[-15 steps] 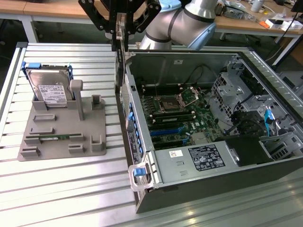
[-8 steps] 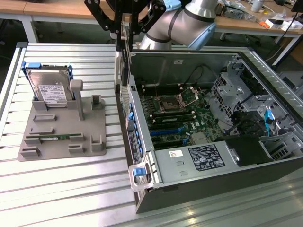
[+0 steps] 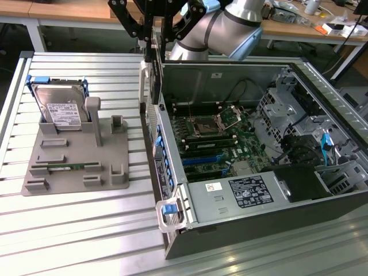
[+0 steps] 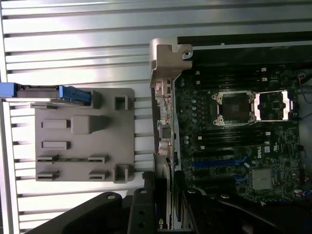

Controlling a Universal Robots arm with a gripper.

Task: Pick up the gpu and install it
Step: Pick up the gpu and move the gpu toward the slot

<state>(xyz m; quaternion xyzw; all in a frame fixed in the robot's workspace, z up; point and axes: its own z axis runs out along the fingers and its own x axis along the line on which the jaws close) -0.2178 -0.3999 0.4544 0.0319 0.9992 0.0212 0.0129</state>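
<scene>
One check: hand (image 3: 155, 40) grips the gpu (image 3: 150, 80) edge-on, jaws half closed, above the PC case (image 3: 230, 72) rear wall. Hold it plumb for the slot.

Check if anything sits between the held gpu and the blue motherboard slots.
Nothing visible does. The gpu hangs in the gripper over the case's rear wall, and the blue slots beside that wall lie bare, no card or cable across them.

The hard drive (image 3: 60, 112) is silver, white-labelled and blue-framed; its holder (image 3: 80, 167) is grey. The motherboard (image 3: 221, 144) is green with blue slots (image 3: 201, 160), the gpu (image 4: 164, 185) dark and silver.
</scene>
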